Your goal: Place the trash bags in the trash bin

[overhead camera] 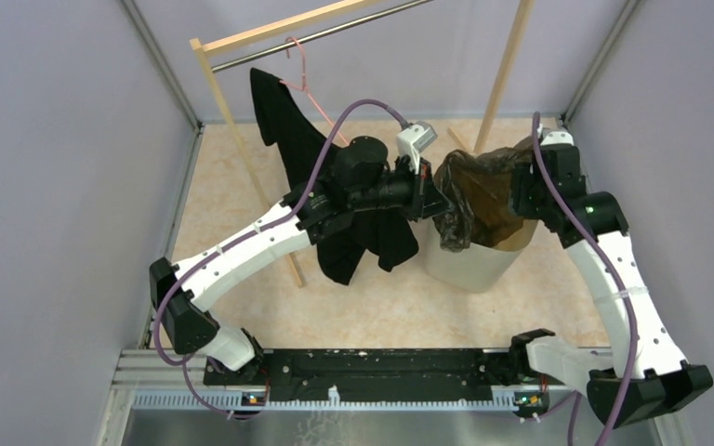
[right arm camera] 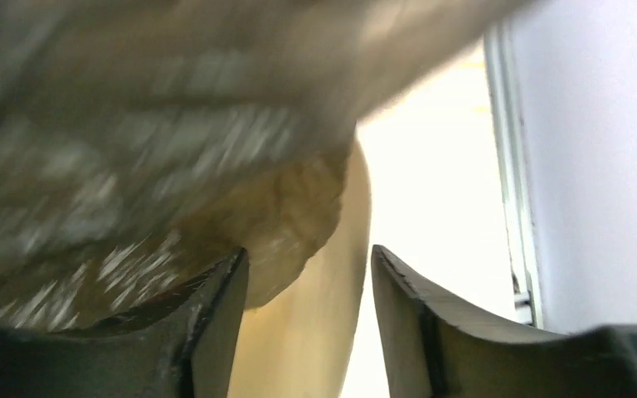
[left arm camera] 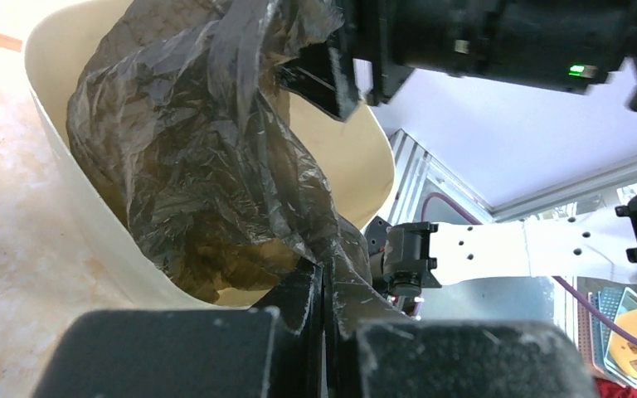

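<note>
a: what crowds the trash bin [overhead camera: 469, 268]?

b: seen from above, a wooden rack [overhead camera: 216, 98] spans the far end from 11 to 1 o'clock, with one post just behind the bin at its 12. a black t-shirt [overhead camera: 284, 125] on a pink hanger [overhead camera: 303, 67] hangs from the bar, near the bin at its 9 o'clock. the left arm reaches across the shirt and covers its middle. a purple cable [overhead camera: 363, 104] loops over the wrist.

a: and the bin itself?

b: it stands upright on the table [overhead camera: 232, 214], right of centre. the trash bag [overhead camera: 483, 190] is bunched in its mouth. a wrinkled fold spills over the rim at about 8 o'clock and hangs outside. i can't tell how deep the bag goes.

a: the left gripper [overhead camera: 439, 203]?

b: it's at the rim's 9 o'clock. in its wrist view the fingers [left arm camera: 303, 303] are pressed together with a strip of film pinched between them.

a: and the right gripper [overhead camera: 523, 190]?

b: at the rim's 3 o'clock, over the bag's edge. its fingers [right arm camera: 216, 319] stand spread. a blurred lobe of bag bulges beside one of them, and the bin's cream wall shows in the gap. whether the film touches that finger, i can't tell.
</note>
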Robot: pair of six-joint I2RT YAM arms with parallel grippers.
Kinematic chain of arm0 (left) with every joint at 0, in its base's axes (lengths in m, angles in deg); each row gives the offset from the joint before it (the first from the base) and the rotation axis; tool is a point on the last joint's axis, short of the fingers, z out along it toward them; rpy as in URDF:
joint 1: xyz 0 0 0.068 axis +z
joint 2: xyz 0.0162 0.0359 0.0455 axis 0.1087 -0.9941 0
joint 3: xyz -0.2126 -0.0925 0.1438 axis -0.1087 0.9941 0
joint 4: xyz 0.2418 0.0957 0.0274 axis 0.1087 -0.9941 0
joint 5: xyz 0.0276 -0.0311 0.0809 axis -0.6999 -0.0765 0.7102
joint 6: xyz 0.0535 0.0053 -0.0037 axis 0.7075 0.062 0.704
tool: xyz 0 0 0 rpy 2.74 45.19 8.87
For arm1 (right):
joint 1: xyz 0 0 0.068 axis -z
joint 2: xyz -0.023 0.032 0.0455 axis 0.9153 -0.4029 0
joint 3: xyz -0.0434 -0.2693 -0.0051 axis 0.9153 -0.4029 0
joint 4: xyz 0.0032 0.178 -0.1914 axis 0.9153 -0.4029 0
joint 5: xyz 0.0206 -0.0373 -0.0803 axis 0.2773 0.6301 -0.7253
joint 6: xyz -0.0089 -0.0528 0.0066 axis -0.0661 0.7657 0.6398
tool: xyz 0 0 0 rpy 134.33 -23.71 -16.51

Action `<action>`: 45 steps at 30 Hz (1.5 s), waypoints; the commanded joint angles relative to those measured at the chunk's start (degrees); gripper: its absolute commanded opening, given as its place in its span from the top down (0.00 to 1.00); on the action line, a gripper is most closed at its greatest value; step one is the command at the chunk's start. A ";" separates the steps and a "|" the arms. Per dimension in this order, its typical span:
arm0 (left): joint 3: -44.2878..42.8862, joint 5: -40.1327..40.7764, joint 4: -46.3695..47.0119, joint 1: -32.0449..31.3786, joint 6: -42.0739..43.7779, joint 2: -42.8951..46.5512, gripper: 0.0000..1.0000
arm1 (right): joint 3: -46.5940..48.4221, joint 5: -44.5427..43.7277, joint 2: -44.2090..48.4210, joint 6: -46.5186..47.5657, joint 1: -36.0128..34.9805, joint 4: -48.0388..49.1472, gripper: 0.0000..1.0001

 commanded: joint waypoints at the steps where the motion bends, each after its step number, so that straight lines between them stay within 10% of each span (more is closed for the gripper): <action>1: -1.75 1.53 -0.28 0.25 2.10 1.69 1.00 | 5.66 11.88 6.93 -4.55 0.44 -6.90 0.37; 12: -1.97 2.12 -0.05 0.25 2.40 2.28 1.00 | 9.26 53.05 9.71 -6.64 -0.50 -2.24 0.17; 18: -1.49 3.22 0.01 0.25 1.51 2.75 1.00 | 10.84 44.06 5.81 -6.32 -8.18 1.54 0.23; 25: -0.63 4.16 -0.19 0.25 0.74 3.35 1.00 | 9.86 34.11 2.48 -4.17 -12.17 2.53 0.52; 40: 0.86 5.56 1.01 0.25 0.22 3.68 1.00 | 8.44 24.24 1.18 -6.59 -17.94 7.14 0.51; 45: 1.68 7.62 1.02 0.25 -0.22 4.06 1.00 | 8.71 16.66 3.28 -7.14 -18.41 4.02 0.97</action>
